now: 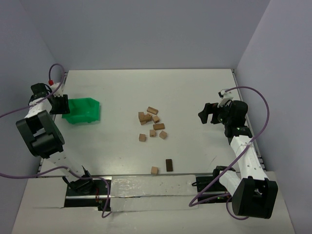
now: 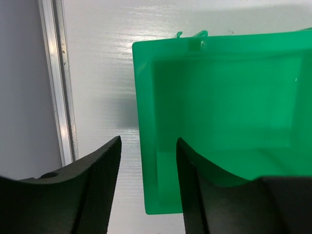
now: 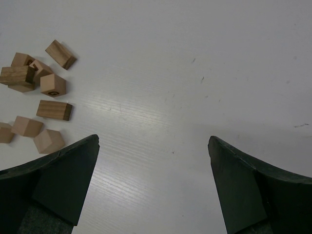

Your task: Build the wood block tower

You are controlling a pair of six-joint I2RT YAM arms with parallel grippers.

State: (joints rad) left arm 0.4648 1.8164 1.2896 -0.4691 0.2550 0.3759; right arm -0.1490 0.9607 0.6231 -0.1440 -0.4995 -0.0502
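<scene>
1. No tower stands yet. All the wood blocks [image 1: 159, 126] lie loose on the table [image 1: 195, 87].
2. The main cluster sits about mid-table. Several pieces at its far-left end touch, and in the right wrist view one piece [image 3: 17, 75] appears to lean across its neighbours. The rest are apart, lying flat.
3. There are two strays toward the near edge: a pale cube [image 1: 154, 170] and, near it on the right, a dark brown block [image 1: 169, 165].
4. The green bin [image 1: 85, 100] sits by the left edge. No block shows in the part of it that is seen.
5. Left gripper [image 1: 59, 104]: the jaws are apart and straddle the bin's left wall [image 2: 144, 146], one finger [image 2: 105, 175] outside over the table and the other inside. The wall stands in the gap and does not look pinched.
6. Right gripper [image 3: 153, 146]: the jaws are spread wide and hold nothing. It hovers over bare table to the right of the cluster.
7. Handling, as a judgement: the blocks are light, rigid and flat-faced, with fairly smooth wood. They are not fragile but likely slide or tip at a nudge.
8. Take hold across two parallel side faces, over the narrow width, with the pads centred. The separated pieces [image 3: 54, 109] are the easier first picks.
9. Risk: the touching pieces may drag along, and a narrow stack would topple if a block is released off-centre.
</scene>
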